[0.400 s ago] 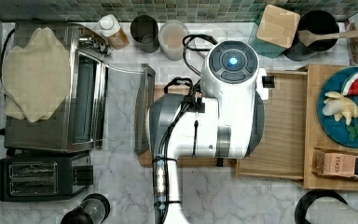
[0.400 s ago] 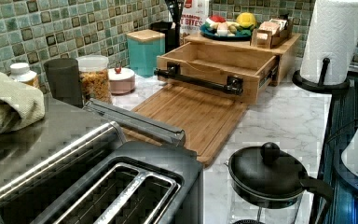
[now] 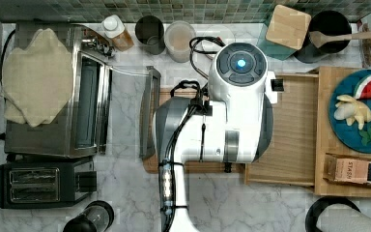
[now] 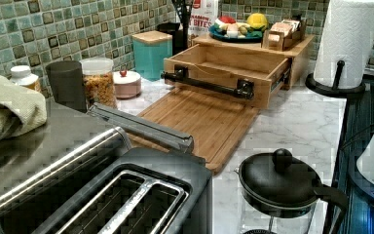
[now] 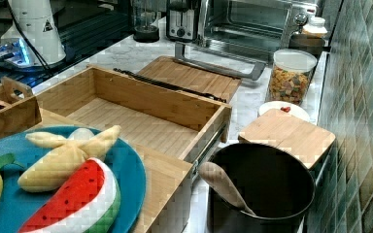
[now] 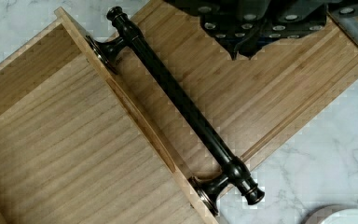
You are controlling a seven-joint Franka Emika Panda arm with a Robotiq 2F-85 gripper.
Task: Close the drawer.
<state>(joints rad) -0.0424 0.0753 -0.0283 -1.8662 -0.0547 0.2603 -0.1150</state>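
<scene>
- Cutting board (image 4: pixel 199 122): flat on the marble desk (image 4: pixel 292 122), just in front of the drawer in the left view.
- Drawer (image 4: pixel 229 66): pulled well out of its wooden cabinet, interior bare; black bar handle (image 6: pixel 182 102) faces the cutting board.
- Gripper (image 6: pixel 261 28): above the cutting board, near the handle, not touching; finger state cannot be told.
</scene>
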